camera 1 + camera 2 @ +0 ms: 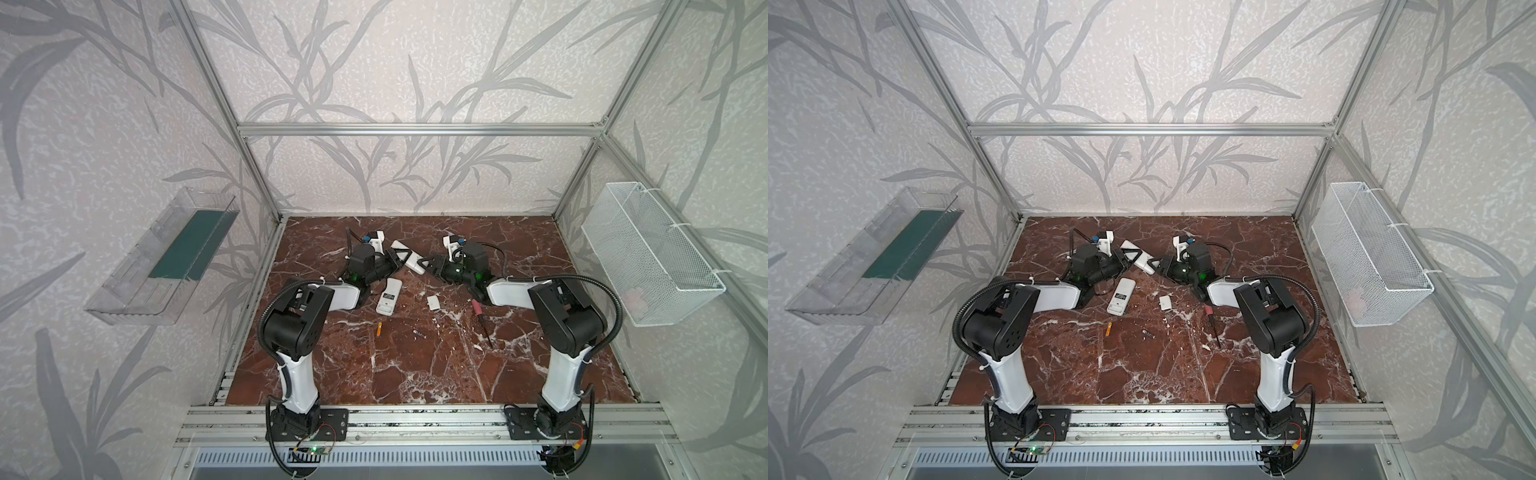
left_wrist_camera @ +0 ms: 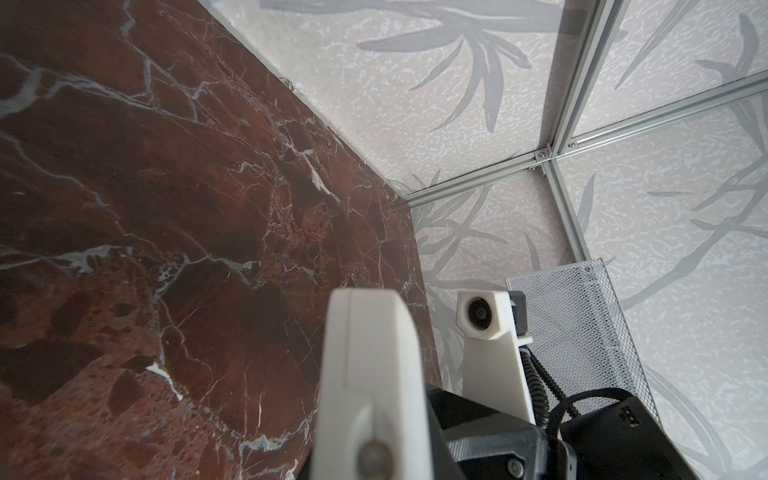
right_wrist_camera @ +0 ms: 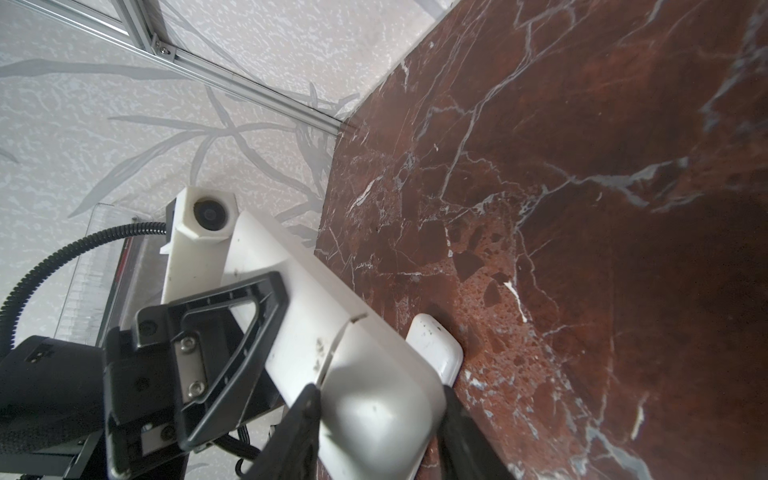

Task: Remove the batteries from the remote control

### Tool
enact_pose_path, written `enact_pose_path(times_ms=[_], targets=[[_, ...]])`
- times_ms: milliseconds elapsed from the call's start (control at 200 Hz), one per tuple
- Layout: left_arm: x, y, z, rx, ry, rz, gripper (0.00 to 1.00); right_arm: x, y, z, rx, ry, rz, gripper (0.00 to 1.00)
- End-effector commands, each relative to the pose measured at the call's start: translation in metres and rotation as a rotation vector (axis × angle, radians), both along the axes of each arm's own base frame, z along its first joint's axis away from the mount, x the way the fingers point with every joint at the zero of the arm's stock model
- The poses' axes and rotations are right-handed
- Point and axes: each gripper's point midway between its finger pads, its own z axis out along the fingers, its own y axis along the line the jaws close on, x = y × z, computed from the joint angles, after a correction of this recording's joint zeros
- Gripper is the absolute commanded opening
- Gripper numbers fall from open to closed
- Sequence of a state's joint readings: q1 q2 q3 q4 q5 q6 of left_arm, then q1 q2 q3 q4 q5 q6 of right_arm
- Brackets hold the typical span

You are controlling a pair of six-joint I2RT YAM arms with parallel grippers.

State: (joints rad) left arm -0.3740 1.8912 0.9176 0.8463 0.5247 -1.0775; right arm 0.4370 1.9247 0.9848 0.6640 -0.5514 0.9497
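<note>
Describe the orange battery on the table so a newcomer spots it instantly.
Find the red marble table. A white remote lies free near its middle; just nearer the arm bases lies the orange battery. The dark battery beside it lacks that colour.

Two remotes [image 1: 388, 296] [image 1: 409, 259], two batteries, one yellow-orange [image 1: 379, 328], one dark [image 1: 417, 333], two white covers [image 1: 433, 302] [image 3: 434, 349], one screwdriver [image 1: 482, 322].

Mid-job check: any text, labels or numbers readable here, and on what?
Nothing is legible.
Remote on the table: dark label, print too small to read.
Black arm housing: small white marking, too blurred to read.
Held remote: no print visible.
</note>
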Motion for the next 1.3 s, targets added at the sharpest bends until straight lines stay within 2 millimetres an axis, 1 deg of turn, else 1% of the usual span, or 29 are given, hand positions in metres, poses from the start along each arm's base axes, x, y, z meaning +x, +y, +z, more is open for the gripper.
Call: enact_pose_path(times_ms=[0, 120, 175, 245, 350, 380, 465, 545, 686, 796, 886, 971, 1041, 1051, 1066, 1146, 1216, 1296], targets=[[0.006, -0.013, 0.027, -0.053, -0.079, -0.031, 0.07, -0.005, -0.011, -0.014, -0.038, 0.02, -0.012, 0.44], [0.007, -0.017, 0.027, -0.072, -0.069, -0.035, 0.07, -0.008, -0.016, -0.022, -0.059, 0.03, -0.014, 0.44], [0.007, -0.018, 0.026, -0.078, -0.067, -0.036, 0.06, -0.008, -0.022, -0.023, -0.07, 0.029, -0.027, 0.43], [0.006, -0.022, 0.026, -0.083, -0.069, -0.044, 0.06, -0.01, -0.031, -0.025, -0.082, 0.026, -0.048, 0.4], [0.006, -0.027, 0.026, -0.091, -0.063, -0.052, 0.06, -0.013, -0.04, -0.027, -0.096, 0.029, -0.065, 0.4], [0.006, -0.028, 0.026, -0.097, -0.062, -0.054, 0.06, -0.013, -0.043, -0.028, -0.097, 0.032, -0.071, 0.42], [0.005, -0.033, 0.026, -0.099, -0.06, -0.06, 0.07, -0.014, -0.046, -0.028, -0.097, 0.035, -0.077, 0.53], [0.006, -0.037, 0.02, -0.084, -0.057, -0.065, 0.06, -0.014, -0.045, -0.025, -0.092, 0.029, -0.069, 0.54], [0.007, -0.049, 0.003, -0.058, -0.041, -0.081, 0.06, -0.016, -0.046, -0.024, -0.108, 0.018, -0.057, 0.58], [0.008, -0.06, -0.008, -0.029, -0.041, -0.098, 0.06, -0.02, -0.055, -0.03, -0.188, 0.011, -0.055, 0.59], [0.008, -0.065, -0.017, 0.02, -0.052, -0.103, 0.04, -0.025, -0.069, -0.037, -0.303, 0.013, -0.066, 0.6], [0.008, -0.07, -0.025, 0.059, -0.061, -0.117, 0.04, -0.03, -0.077, -0.035, -0.402, -0.013, -0.046, 0.6], [0.009, -0.075, -0.029, 0.087, -0.068, -0.132, 0.04, -0.034, -0.084, -0.043, -0.481, 0.0, -0.025, 0.6], [0.009, -0.076, -0.029, 0.089, -0.071, -0.134, 0.04, -0.033, -0.085, -0.035, -0.485, -0.017, -0.028, 0.6], [0.009, -0.077, -0.03, 0.093, -0.071, -0.136, 0.04, -0.034, -0.086, -0.032, -0.495, -0.025, -0.028, 0.61], [0.009, -0.082, -0.033, 0.108, -0.076, -0.148, 0.04, -0.034, -0.09, -0.026, -0.534, -0.061, -0.016, 0.61], [0.009, -0.086, -0.037, 0.111, -0.071, -0.162, 0.04, -0.034, -0.089, -0.017, -0.565, -0.132, 0.018, 0.61], [0.007, -0.089, -0.038, 0.1, -0.071, -0.186, 0.04, -0.033, -0.089, -0.012, -0.629, -0.23, 0.08, 0.63]])
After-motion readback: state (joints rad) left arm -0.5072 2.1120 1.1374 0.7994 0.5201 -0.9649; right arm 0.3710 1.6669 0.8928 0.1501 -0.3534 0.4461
